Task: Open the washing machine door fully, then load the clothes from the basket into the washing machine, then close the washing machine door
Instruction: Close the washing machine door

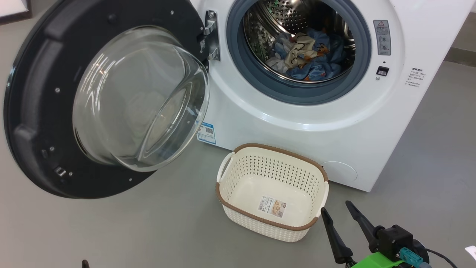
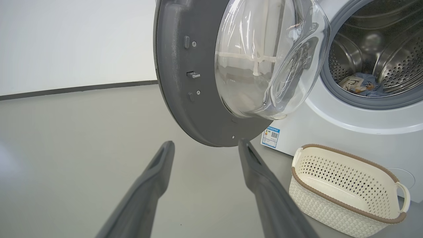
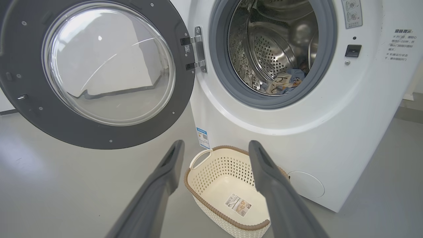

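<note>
Washing machine door (image 1: 37, 111): fully open. Clothes (image 1: 308, 56): all in drum (image 1: 282, 18). Basket (image 1: 238, 203): empty, on floor (image 1: 148, 230) before washing machine (image 1: 297, 119). Left gripper (image 2: 205, 143), right gripper (image 1: 336, 207): fingers wide, holding nothing. Outstanding: closing door

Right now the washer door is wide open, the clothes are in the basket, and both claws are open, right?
Not quite. The clothes are inside the washer, not in the basket, which holds nothing but its label sticker; the head view shows this. The door is wide open, and the left claw and right claw are both open.
</note>
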Available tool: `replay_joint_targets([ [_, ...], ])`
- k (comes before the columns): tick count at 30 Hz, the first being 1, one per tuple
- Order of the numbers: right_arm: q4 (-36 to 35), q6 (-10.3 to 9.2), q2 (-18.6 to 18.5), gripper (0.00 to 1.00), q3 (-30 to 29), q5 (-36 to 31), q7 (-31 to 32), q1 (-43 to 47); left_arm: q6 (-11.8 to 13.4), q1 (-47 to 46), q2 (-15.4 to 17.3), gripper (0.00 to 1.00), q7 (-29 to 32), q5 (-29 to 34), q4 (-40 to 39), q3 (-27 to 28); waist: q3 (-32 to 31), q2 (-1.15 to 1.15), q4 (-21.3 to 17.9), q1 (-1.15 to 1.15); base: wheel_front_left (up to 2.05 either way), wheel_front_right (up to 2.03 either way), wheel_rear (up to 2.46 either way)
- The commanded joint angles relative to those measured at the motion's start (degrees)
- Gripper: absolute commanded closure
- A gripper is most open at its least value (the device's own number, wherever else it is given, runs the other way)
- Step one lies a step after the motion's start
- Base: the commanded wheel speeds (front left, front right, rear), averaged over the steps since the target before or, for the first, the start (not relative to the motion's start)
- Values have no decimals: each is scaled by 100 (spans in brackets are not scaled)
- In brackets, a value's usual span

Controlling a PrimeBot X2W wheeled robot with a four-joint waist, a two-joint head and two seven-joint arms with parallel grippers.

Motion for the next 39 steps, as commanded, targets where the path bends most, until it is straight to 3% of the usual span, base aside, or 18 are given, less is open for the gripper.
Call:
replay_joint_targets([
  [1,-114,9,-10,0,135,-51,-28,-257,58,-80,21,0,-29,-50,-165,174,0,0,-3,0,0,0,0],
  [4,-120,9,-10,0,120,-54,-28,-243,48,-83,21,0,-29,-45,-153,167,4,0,-5,0,0,0,0],
  [5,-122,9,-10,0,115,-55,-28,-240,40,-85,21,13,-29,-34,-145,162,6,0,-5,0,0,0,0],
  [7,-124,9,-10,0,105,-53,-28,-234,18,-87,21,67,-29,-28,-107,147,11,0,-6,0,0,0,0],
  [8,-125,9,-10,0,101,-50,-28,-233,6,-91,21,100,-29,-36,-91,141,14,0,-5,0,0,0,0],
  [15,-133,9,-10,0,76,-39,-28,-232,-61,-123,21,100,-29,-196,-40,162,40,0,4,0,0,0,0],
  [22,-145,9,-10,0,54,-9,-28,-231,-191,-286,21,100,-29,-623,-117,524,68,0,2,0,0,0,0],
  [29,-188,9,-10,0,20,-4,-28,-223,-542,-641,44,100,-29,-708,-96,1169,113,0,-15,0,0,0,0],
  [39,-214,9,-10,0,-31,-24,-28,-200,-889,-1528,472,100,-29,-857,201,1766,177,0,-40,0,0,0,0],
])
